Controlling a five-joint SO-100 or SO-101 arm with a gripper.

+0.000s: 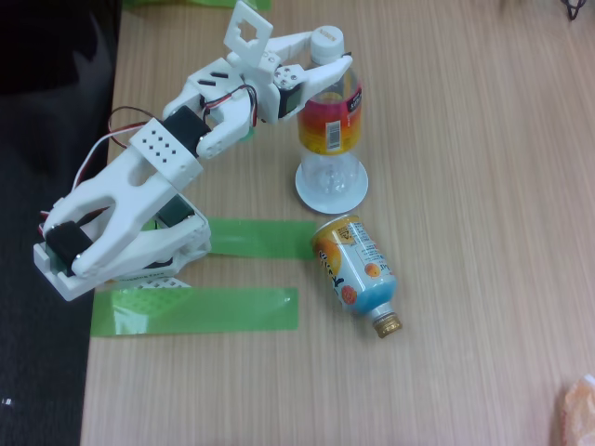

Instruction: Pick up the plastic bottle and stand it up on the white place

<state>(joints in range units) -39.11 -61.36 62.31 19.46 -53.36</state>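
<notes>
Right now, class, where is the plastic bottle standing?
In the fixed view the plastic bottle stands upright on the white place, upper centre, gripper at its neck, above the lying orange-and-blue bottle.

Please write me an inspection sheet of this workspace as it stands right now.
Surface: wooden table, two green tape strips near the arm's base.
Job's things: plastic bottle upright on the white disc.
Clutter: orange-and-blue bottle-can lying on its side, gold cap toward the camera.
Grippers: gripper at the bottle's neck, fingers around it; contact unclear.
Cables: red, white and black wires looping along the arm.
Surroundings: dark floor left of the table; a pale object at the lower right edge.
</notes>
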